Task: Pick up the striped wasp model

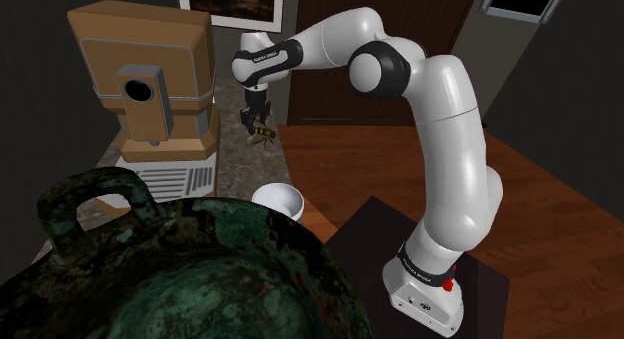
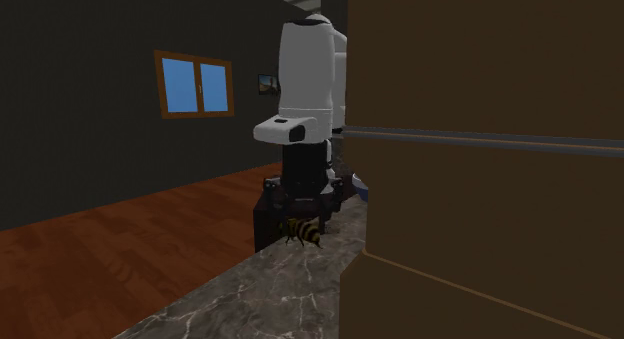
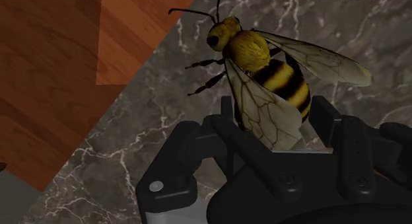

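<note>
Pinching the wasp by its tail end: gripper fingers pressed on both sides of the striped abdomen. Wasp head points away from the hand, wings angled out. It's over the marble counter, near the edge by the wood floor. Cannot tell if it's off the surface. White bowl on the same counter, apart from the wasp.

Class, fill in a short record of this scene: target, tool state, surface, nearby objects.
target: wasp model, yellow and black stripes
tool: tool shut on the wasp model's rear, one finger on each side of the abdomen
surface: dark veined marble counter, with its edge by the wood floor
nearby: white bowl; brown box
lifted: cannot tell
</note>
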`<action>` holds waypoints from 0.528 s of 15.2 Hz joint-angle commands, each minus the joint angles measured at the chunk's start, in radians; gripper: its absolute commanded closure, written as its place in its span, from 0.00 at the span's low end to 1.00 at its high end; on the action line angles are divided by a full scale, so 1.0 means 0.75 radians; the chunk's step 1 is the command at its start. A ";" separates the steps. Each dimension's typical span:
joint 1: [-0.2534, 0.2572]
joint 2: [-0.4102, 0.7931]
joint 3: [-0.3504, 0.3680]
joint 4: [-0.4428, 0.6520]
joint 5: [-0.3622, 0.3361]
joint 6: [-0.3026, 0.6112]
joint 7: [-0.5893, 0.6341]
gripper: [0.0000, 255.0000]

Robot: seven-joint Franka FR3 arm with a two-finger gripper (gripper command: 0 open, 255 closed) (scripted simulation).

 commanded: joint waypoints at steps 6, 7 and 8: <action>0.001 -0.045 0.000 0.059 0.001 -0.105 -0.002 1.00; 0.001 -0.046 0.000 0.061 0.001 -0.107 -0.002 1.00; 0.001 -0.046 0.000 0.061 0.001 -0.107 -0.002 1.00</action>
